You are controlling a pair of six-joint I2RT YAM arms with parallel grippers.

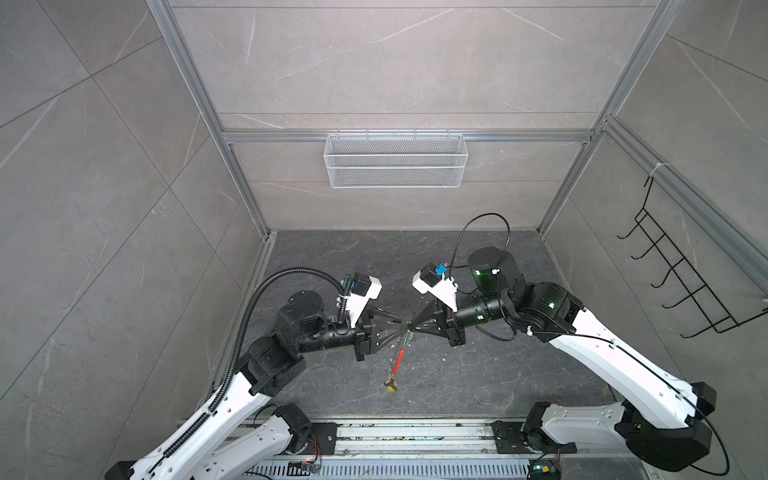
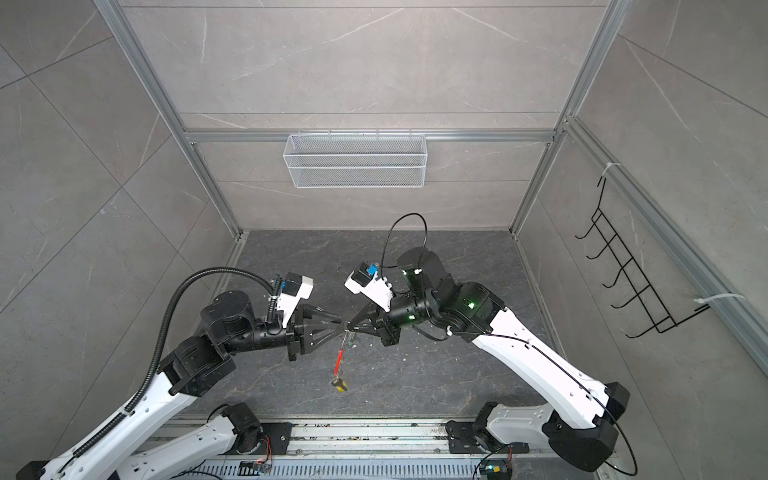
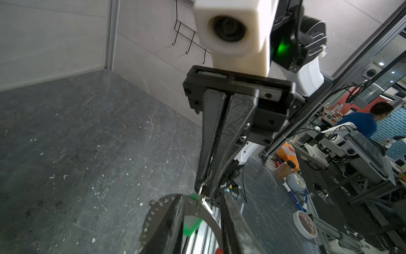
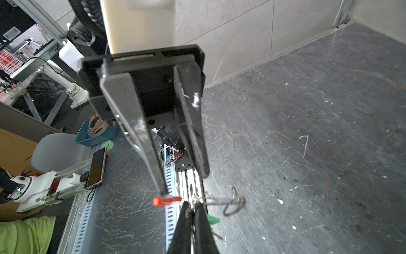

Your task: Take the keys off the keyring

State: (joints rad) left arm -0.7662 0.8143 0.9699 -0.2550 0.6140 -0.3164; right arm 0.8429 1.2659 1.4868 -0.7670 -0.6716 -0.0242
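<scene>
Right tool sits clamped on the single keyring, holding it above the worktop, while the left tool faces it tip to tip, jaws apart, gripping nothing. Three keys, one green tag by the pinch, one red tag below it and one yellow tag at the loop's low end, look threaded on. Likely next, the left tool must close on the keyring and take it over as the right tool opens to regrip.
</scene>
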